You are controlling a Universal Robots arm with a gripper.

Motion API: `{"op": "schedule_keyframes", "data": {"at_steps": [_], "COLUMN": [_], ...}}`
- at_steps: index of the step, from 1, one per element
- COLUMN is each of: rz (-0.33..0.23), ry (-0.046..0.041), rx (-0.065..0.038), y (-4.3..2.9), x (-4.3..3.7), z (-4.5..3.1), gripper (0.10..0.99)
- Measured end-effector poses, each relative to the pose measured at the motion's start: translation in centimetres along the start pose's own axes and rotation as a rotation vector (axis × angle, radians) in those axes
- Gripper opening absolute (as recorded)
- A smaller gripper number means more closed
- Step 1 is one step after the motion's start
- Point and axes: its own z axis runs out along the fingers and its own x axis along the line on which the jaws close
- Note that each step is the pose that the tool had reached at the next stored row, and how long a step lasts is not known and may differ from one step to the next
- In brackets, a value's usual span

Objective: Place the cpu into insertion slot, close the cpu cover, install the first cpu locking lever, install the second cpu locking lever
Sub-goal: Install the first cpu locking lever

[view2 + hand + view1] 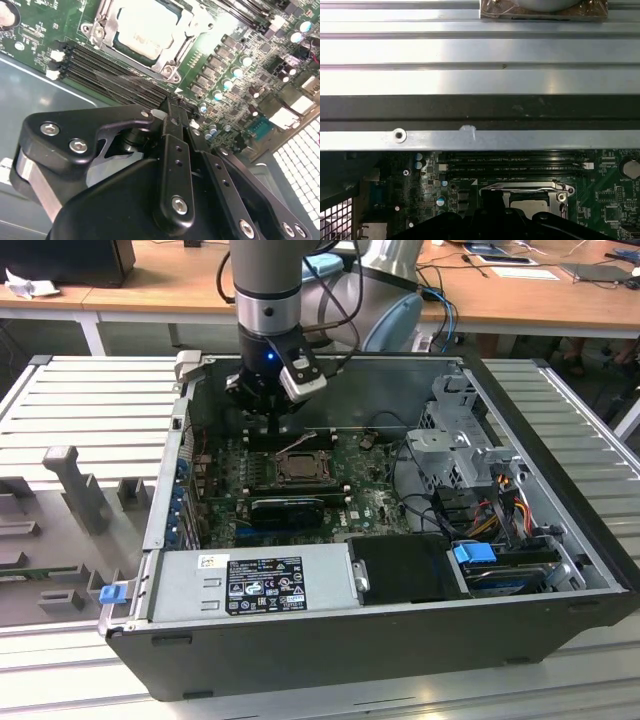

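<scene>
Cpu point(145, 30) lies seated in the insertion slot point(171, 76) on the green board point(30, 30), with the cpu cover point(107, 22) lowered flat around it. Gripper point(275, 428), jaws closed on nothing, hangs just beyond the slot at its 11 o'clock in the exterior view, over the memory slots point(100, 70).

Exterior view: high, well off, facing down into case point(330, 650). Both wrist views: close behind jaws, facing insertion slot point(142, 32) point(530, 197) just beyond jaws. Insertion slot point(298, 466) shared by all.
</scene>
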Motion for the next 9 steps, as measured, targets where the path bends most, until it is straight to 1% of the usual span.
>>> {"op": "schedule_keyframes", "data": {"at_steps": [3,7,9], "rz": [0.000,0.000,0.000], "ry": [-0.0001,0.0000,-0.0001], "rx": [0.000,0.000,0.000], "y": [0.00,0.00,0.00], "x": [-0.43,-0.74,-1.20], "z": [0.10,0.18,0.27], "gripper": [0.106,0.106,0.106]}}
